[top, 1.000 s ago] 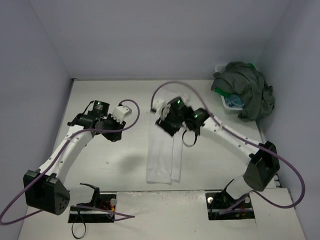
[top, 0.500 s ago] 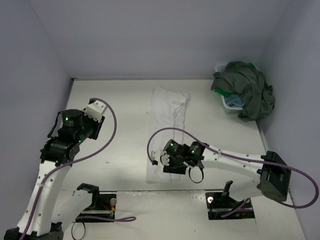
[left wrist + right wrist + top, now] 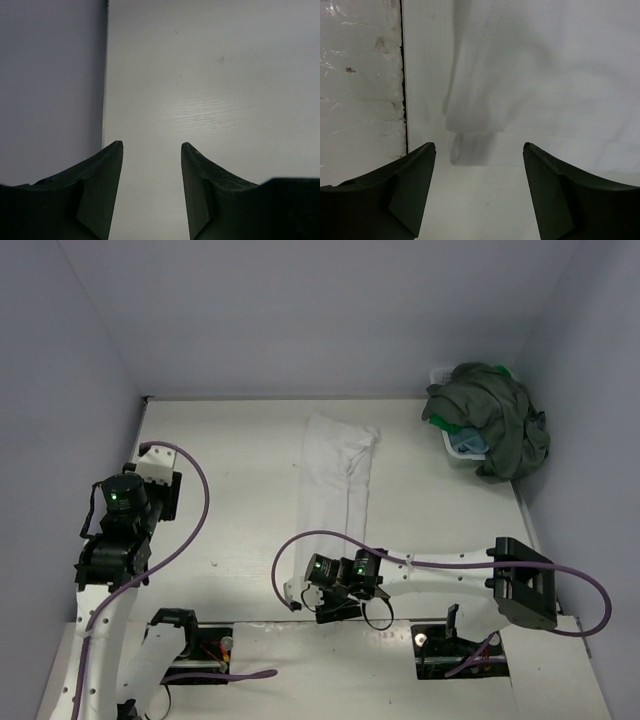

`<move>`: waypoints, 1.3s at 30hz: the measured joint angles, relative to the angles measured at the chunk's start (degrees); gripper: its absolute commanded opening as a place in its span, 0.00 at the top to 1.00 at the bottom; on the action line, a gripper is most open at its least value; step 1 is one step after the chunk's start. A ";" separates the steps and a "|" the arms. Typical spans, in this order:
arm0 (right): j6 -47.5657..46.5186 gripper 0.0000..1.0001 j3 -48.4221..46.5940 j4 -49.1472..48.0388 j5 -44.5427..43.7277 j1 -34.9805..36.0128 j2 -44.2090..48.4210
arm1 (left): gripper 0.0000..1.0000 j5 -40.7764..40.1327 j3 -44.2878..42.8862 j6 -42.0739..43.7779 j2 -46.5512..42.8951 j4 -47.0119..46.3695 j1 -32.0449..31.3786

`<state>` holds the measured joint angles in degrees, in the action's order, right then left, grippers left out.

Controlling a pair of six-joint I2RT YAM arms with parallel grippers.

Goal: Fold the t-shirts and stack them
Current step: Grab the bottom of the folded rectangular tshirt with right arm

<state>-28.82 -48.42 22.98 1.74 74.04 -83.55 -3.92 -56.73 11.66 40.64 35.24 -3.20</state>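
A white t-shirt (image 3: 335, 480) lies flat as a long narrow strip down the middle of the table. Its cloth (image 3: 520, 75) and a sleeve cuff (image 3: 470, 150) lie just ahead of my right gripper's tips. My right gripper (image 3: 298, 597) (image 3: 478, 145) is at the strip's near end, open wide and holding nothing. My left gripper (image 3: 158, 472) (image 3: 151, 143) is open over bare table by the left wall, far from any shirt. A dark olive-grey t-shirt (image 3: 495, 420) drapes over the basket, with bright green (image 3: 445, 425) and light blue (image 3: 468, 445) cloth showing under it.
The white slatted basket (image 3: 440, 375) stands at the back right corner against the wall. A taped strip with a dark seam (image 3: 402, 75) runs along the table's near edge beside my right gripper. The left wall (image 3: 50, 75) is close to my left gripper.
My right gripper came back from above the white shirt's middle to its near end and opened wider. The shirt now lies stretched out long. My left arm drew back leftward and opened.
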 measured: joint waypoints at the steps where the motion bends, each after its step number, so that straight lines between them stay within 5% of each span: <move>1: 0.00 0.32 0.00 -0.22 0.00 0.46 -0.17 | 0.55 0.09 0.46 -0.09 0.24 0.04 0.26; 27: -0.87 0.38 -1.44 -13.46 -0.26 2.95 -9.29 | 0.54 5.44 2.01 -1.31 1.14 -0.02 2.34; 33: -0.90 0.50 -1.95 -15.21 -0.04 3.04 -10.38 | 0.54 6.71 2.01 -1.53 1.14 0.00 2.49; 35: -0.92 0.66 -2.03 -15.54 0.07 3.32 -10.64 | 0.54 7.13 2.01 -1.66 1.14 0.00 2.49; 39: -1.11 0.80 -1.88 -16.22 0.26 3.39 -11.08 | 0.54 7.93 2.01 -1.75 1.14 0.02 2.49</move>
<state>-29.93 -50.30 6.76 2.00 77.43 -94.63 4.01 -54.72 9.91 41.78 35.27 -0.71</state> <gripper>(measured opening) 0.260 0.455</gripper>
